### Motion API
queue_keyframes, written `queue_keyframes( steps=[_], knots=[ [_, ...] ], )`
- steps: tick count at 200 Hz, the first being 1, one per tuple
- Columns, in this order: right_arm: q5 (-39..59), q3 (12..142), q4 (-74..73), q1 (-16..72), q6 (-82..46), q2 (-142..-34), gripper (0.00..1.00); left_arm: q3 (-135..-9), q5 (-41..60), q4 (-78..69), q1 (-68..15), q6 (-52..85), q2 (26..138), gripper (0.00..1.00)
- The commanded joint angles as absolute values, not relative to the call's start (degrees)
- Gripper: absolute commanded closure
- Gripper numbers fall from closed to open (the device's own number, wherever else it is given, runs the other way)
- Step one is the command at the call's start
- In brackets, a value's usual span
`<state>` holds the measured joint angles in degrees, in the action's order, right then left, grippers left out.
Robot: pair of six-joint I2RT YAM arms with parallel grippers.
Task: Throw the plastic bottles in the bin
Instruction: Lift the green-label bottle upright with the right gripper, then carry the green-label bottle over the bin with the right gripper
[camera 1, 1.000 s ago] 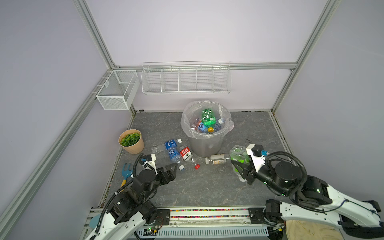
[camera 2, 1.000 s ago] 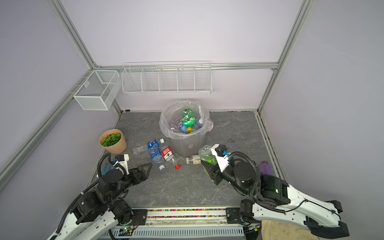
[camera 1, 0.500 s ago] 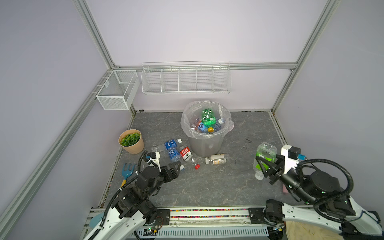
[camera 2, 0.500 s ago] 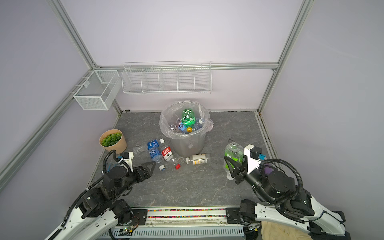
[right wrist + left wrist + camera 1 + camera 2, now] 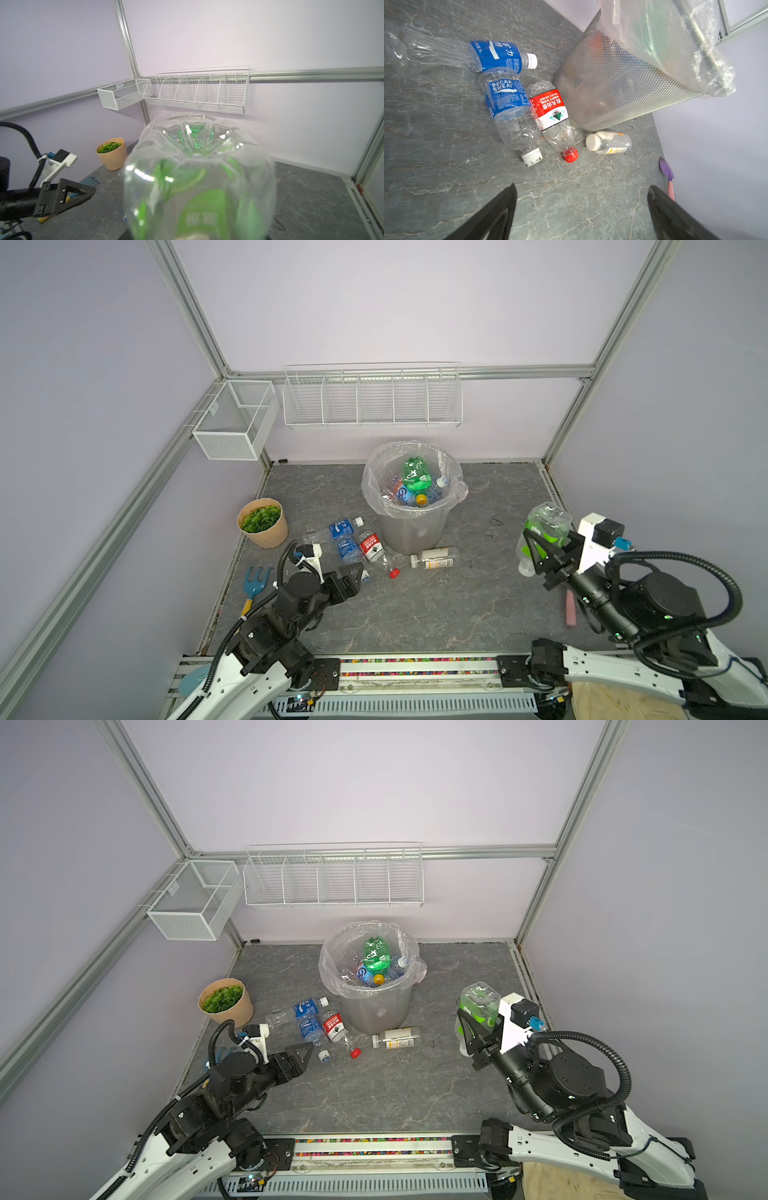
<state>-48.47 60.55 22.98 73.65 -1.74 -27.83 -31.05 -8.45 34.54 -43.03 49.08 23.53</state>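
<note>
My right gripper is shut on a clear plastic bottle with a green label, held off the floor to the right of the bin. That bottle fills the right wrist view and hides the fingers. The grey bin, lined with a clear bag, holds several bottles. On the floor left of and in front of it lie two blue-labelled bottles, a red-labelled one and a white-capped one. My left gripper hovers open and empty just short of them.
A tan pot of green leaves and a blue hand rake sit by the left wall. White wire baskets hang on the back wall. A purple and pink tool lies on the floor under my right arm.
My right gripper has carried the green-labelled bottle from in front of the bin out to the right and higher. My left arm has edged forward toward the floor bottles, still open.
</note>
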Motion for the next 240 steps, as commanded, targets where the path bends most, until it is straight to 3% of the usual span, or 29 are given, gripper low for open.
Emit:
queue_keyframes(
  steps=[1, 78, 240],
  knots=[
    [-50.81, 64.31, 15.65, 73.70, 6.85, -32.47, 0.93, -30.45, -7.99, 34.09, -43.07, 49.92, 23.46, 0.03],
    [-45.37, 74.75, 14.31, 69.97, 11.34, -43.95, 0.93, -30.21, -8.49, 35.95, -43.06, 49.61, 21.50, 0.03],
    [-31.05, 85.88, 22.91, 56.94, 3.36, -57.57, 0.93, -28.93, -8.72, 36.04, -43.07, 49.07, 21.39, 0.03]
  ],
)
